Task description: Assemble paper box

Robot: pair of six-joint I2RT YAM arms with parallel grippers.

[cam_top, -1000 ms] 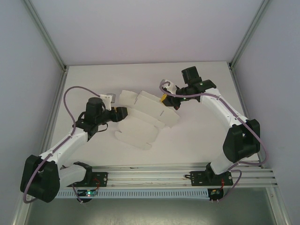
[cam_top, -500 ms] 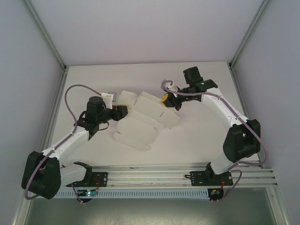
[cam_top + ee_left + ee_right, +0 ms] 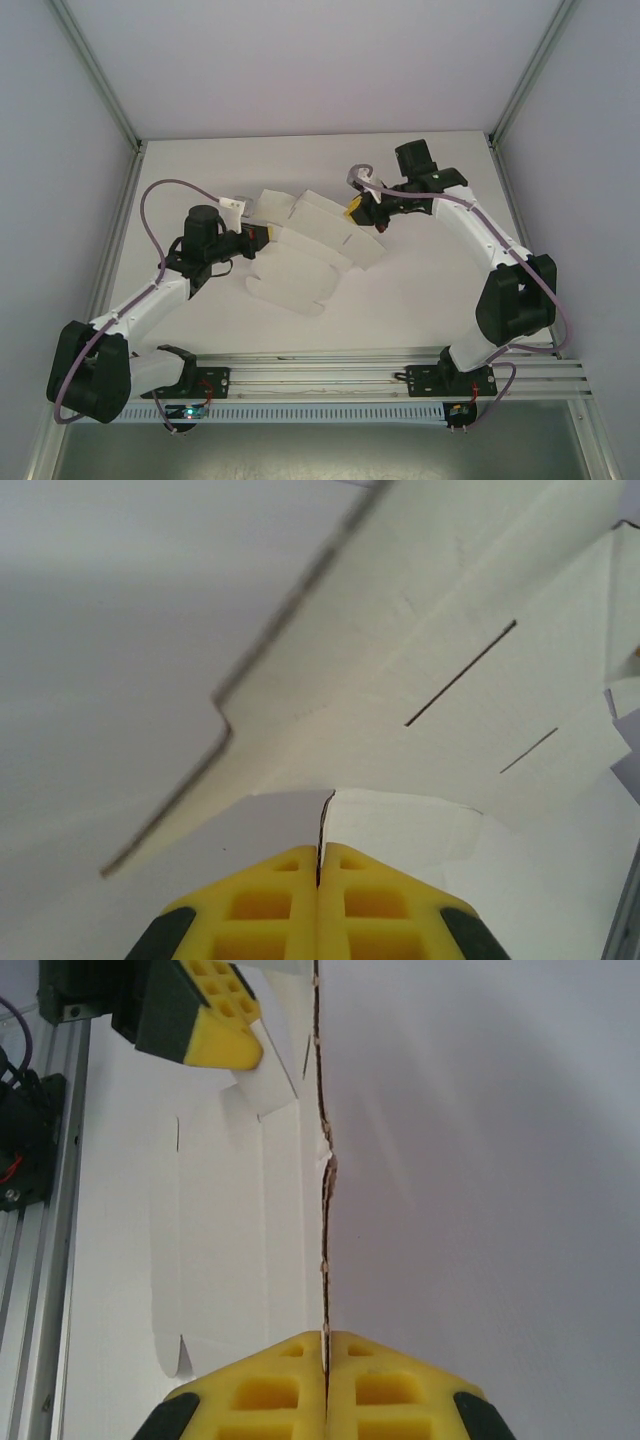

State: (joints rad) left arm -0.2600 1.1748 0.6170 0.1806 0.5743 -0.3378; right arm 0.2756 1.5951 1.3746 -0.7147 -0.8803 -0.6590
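Observation:
The paper box [image 3: 310, 250] is an unfolded white card cutout with creased panels and slits, lying in the middle of the table and lifted along its far side. My left gripper [image 3: 268, 234] is shut on a small flap at the cutout's left edge; in the left wrist view the yellow pads [image 3: 262, 905] pinch the card edge [image 3: 324, 820]. My right gripper [image 3: 357, 213] is shut on the cutout's right edge; in the right wrist view the card edge [image 3: 324, 1210] runs straight up from between the yellow pads [image 3: 385, 1385]. The left gripper's yellow pad [image 3: 222, 1030] shows at the top left there.
The white table [image 3: 420, 290] is walled by pale panels with metal corner posts [image 3: 95, 75]. An aluminium rail [image 3: 330, 375] carrying both arm bases runs along the near edge. A purple cable [image 3: 150, 215] loops beside the left arm.
The left gripper has closed onto the cutout's left flap. The right gripper, still gripping the right edge, has shifted slightly, and the cutout has moved a little.

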